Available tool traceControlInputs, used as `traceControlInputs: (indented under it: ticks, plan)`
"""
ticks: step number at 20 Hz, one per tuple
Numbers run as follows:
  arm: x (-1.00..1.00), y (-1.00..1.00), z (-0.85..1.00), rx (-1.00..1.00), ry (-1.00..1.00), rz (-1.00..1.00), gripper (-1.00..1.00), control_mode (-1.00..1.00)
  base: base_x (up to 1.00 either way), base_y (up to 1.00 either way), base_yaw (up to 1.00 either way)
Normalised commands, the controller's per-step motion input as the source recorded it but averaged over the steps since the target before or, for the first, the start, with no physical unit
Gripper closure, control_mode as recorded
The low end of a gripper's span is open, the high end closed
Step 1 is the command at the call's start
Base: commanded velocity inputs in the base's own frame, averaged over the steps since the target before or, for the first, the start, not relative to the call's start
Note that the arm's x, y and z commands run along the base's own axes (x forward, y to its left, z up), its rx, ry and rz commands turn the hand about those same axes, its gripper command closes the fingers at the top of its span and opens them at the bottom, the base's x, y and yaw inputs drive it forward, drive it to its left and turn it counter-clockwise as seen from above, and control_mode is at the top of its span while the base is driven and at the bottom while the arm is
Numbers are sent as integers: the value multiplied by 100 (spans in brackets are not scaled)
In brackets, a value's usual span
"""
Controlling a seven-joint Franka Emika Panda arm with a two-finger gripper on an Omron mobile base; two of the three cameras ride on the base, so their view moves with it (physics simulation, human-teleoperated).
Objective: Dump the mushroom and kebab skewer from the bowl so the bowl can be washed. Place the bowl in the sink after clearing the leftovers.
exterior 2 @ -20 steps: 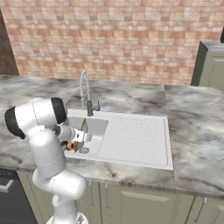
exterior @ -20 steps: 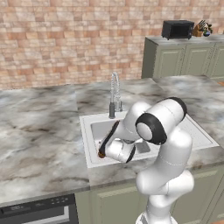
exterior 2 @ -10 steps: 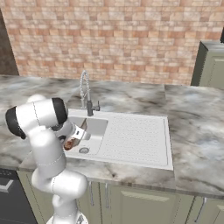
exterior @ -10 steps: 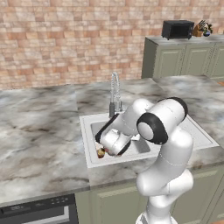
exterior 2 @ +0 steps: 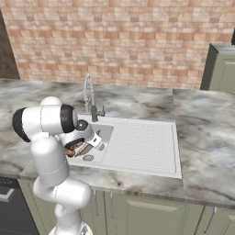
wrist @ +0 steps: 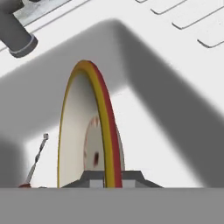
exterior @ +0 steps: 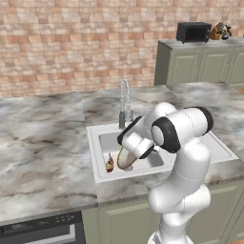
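Item: bowl [wrist: 94, 131], glossy shallow ceramic, golden rim, cream inside; I hold it on edge, gripper [wrist: 109, 177] clamped on its rim, inside the sink [exterior: 102, 143] near the middle. Mushroom [exterior: 109, 165] at basin's front-left corner. Risk: smooth rim slipping from my fingers, bowl striking the basin
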Motion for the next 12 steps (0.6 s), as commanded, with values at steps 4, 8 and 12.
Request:
traceControlInputs:
  ticks: [4,8,12]
  plan:
    - [0,-40,-88,0,12,-4,100,-100,0,0,0]
    - [2,11,-49,-11,2,0,-100,-100,0,0,0]
    - [0,6,-4,-6,1,0,-100,-100,0,0,0]
